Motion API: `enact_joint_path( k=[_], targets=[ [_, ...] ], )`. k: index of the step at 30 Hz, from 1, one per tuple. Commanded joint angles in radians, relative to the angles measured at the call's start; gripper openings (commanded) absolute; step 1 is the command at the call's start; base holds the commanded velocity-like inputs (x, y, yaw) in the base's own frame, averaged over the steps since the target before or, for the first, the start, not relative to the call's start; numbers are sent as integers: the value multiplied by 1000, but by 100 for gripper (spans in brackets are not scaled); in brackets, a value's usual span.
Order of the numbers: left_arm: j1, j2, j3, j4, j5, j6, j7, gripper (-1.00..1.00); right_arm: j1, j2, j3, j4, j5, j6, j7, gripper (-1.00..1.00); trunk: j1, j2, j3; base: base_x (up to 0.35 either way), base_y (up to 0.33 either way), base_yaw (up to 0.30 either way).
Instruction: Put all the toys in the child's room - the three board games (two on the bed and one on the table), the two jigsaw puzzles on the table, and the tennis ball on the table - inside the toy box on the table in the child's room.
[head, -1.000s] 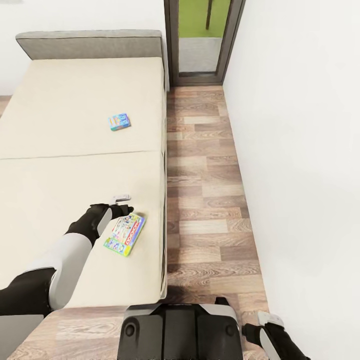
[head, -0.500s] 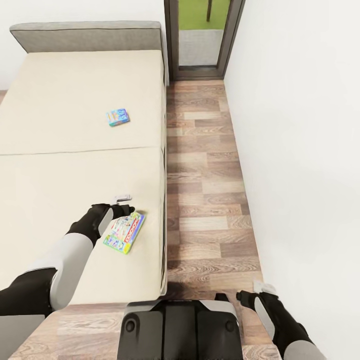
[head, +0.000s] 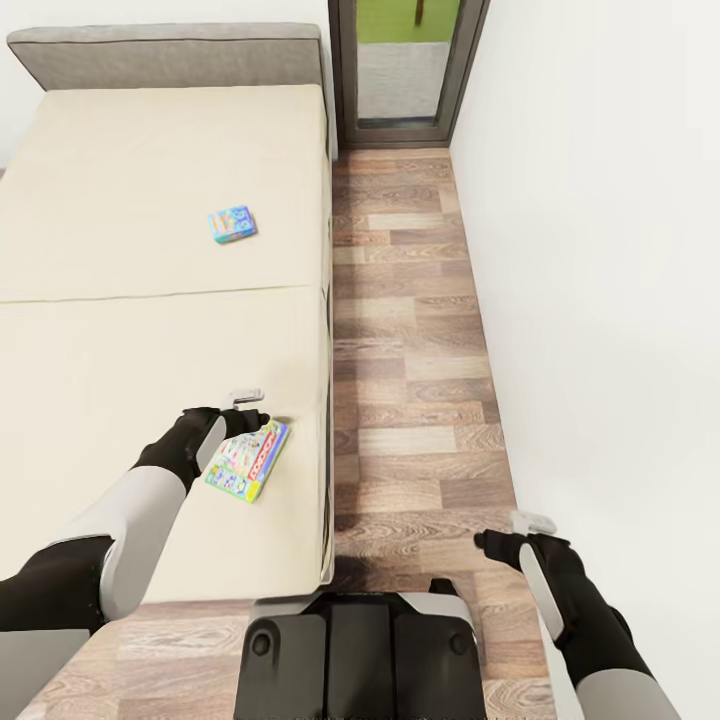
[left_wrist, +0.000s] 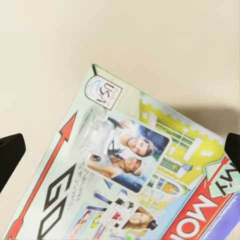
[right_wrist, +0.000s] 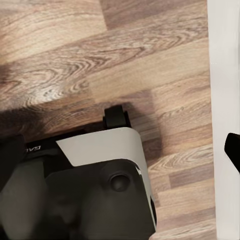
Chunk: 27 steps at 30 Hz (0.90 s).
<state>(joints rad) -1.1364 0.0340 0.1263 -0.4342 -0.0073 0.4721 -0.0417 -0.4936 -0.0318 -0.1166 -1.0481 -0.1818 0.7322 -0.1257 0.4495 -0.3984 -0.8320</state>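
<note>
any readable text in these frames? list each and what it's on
"GO": on the near board game, beside a red arrow.
"USA": on a small badge at that box's corner.
"MON", cut off by the frame edge: on its red band.
"GAL", partly hidden: on the robot base, dark panel.
Far blue board game on the bed: print too small to read.
</note>
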Motion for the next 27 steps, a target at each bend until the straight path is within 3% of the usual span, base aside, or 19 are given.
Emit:
enact_joint_path(
  k=[1,17,27],
  targets=[
    [0,0,6,-1,-1,6,-4,100,1,0,1,-15,-11,11,-9,100,1,-2,-3,0,0,0],
    [0,-4,6,-1,-1,8,-3,100,3,11,6,-119,-12,95,-9,100,1,-2,-26,0,0,0],
    [-19,-4,-2,-16,0,-3,0,100,1,23,11,-124,-11,97,-8,100,0,-2,-27,0,0,0]
  ],
)
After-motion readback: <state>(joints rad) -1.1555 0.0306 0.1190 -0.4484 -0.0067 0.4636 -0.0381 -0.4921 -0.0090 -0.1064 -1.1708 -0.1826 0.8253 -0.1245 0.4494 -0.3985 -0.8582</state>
